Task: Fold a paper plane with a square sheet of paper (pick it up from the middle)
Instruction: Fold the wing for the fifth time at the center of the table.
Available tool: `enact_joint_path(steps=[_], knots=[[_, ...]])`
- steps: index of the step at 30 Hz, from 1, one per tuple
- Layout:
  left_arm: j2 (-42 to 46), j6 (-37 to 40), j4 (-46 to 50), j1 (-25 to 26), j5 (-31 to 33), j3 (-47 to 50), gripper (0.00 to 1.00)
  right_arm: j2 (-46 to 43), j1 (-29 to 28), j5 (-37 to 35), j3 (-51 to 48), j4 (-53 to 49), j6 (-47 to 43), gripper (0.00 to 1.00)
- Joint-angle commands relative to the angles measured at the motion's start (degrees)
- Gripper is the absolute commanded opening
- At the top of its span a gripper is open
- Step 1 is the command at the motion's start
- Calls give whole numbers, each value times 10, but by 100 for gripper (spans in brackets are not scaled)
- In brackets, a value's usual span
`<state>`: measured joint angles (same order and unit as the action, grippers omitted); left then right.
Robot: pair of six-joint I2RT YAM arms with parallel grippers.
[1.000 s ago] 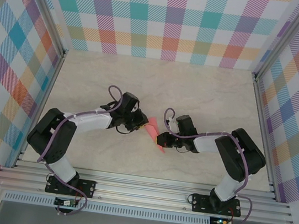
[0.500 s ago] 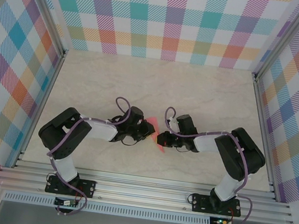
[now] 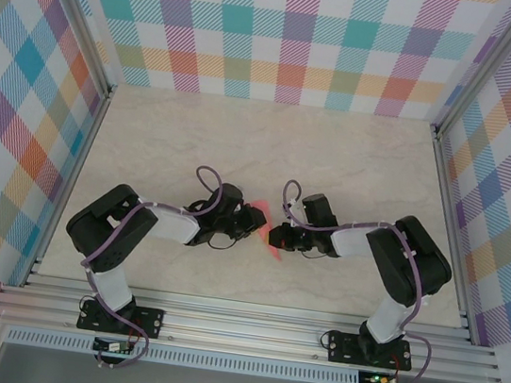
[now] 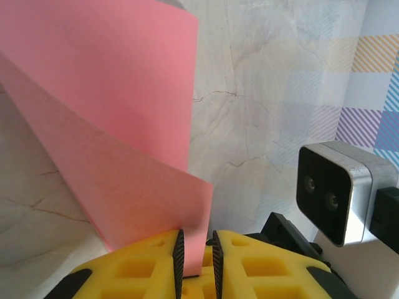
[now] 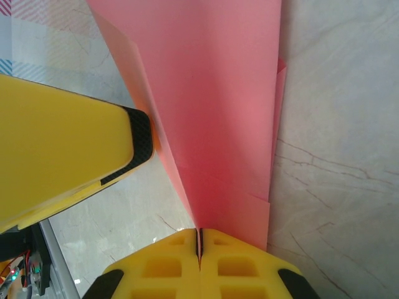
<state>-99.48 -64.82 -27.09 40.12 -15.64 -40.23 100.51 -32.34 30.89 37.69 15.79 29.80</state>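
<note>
The paper plane (image 4: pixel 112 93) is in the middle of the counter (image 3: pixel 337 155), between the two arms. The right jaws are pressed tight on its folded edge. The left jaws have a thin gap with a corner of the paper in it. I cannot tell if they really squeeze it. If the left jaws let go too soon, the fold may pop open. If both arms pull apart, the thin paper could rip.

L hand (image 3: pixel 257 221) & R hand (image 3: pixel 273 240) crowd paper plane (image 3: pixel 269 222); table (image 3: pixel 355 158) beyond free.
</note>
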Motion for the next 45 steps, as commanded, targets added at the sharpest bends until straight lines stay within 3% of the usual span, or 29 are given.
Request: enact_joint_path(steps=[1,17,23,32,45], knots=[[22,13,-20,8,12,13,22,45,-4,-40,-10,-54,1,2],[-52,30,-39,8,-3,-27,24,47,-3,-38,-12,-52,6,3],[-67,37,9,7,0,-34,23,27,-3,-39,-12,-54,2,8],[-74,52,28,7,-2,-28,21,-22,-3,-26,10,-108,-14,18],[-70,65,42,7,-9,-31,21,-58,-3,-9,47,-184,-30,21]])
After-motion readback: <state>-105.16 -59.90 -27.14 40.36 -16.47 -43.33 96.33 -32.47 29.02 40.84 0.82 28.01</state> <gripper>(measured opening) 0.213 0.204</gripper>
